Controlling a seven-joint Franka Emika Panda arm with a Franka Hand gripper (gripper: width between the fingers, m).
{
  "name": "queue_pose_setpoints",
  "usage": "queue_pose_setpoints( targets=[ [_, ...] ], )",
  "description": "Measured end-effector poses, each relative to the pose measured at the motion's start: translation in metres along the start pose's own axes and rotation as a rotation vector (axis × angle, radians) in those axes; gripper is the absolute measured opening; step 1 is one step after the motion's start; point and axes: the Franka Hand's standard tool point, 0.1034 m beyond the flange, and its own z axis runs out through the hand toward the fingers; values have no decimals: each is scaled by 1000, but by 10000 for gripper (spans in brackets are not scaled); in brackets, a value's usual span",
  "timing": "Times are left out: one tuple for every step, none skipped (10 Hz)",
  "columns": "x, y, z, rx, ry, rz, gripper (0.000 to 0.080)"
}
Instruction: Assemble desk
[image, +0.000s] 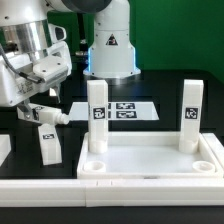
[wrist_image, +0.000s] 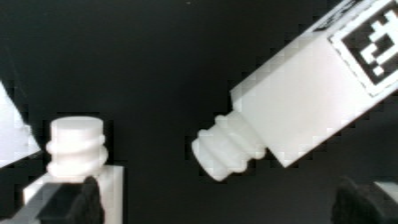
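Observation:
The white desk tabletop (image: 150, 158) lies rim-up near the front of the exterior view. Two tagged legs stand in its far corners, one to the left (image: 97, 115) and one to the right (image: 190, 115). Two loose legs lie on the black table on the exterior view's left, one (image: 50, 114) under the gripper and one (image: 48, 143) nearer the front. My gripper (image: 33, 98) hangs over them, open and empty. In the wrist view (wrist_image: 217, 205) the dark fingertips (wrist_image: 63, 200) are wide apart. One leg (wrist_image: 311, 85) lies slanted with its threaded end toward the gripper. The other leg's threaded end (wrist_image: 75, 140) is by one finger.
The marker board (image: 128, 110) lies behind the tabletop, in front of the arm's base (image: 110, 50). A long white rail (image: 60, 188) runs along the front edge. A further white piece (image: 4, 150) shows at the far left edge.

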Motion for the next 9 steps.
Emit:
queue_pose_setpoints(
  targets=[
    [0,0,1,-1,1,0,649],
    [0,1,1,-2,1,-1,649],
    [0,1,2,-3,2,-1,649],
    [2,2,2,3,-3,0,649],
    [10,8,2,31,-25,9,649],
    [20,21,2,40,-44,13,649],
    [32,37,3,40,-61,5,649],
    [45,59,9,20,-68,14,649],
    [51,69,14,4,-55,19,649]
  ],
)
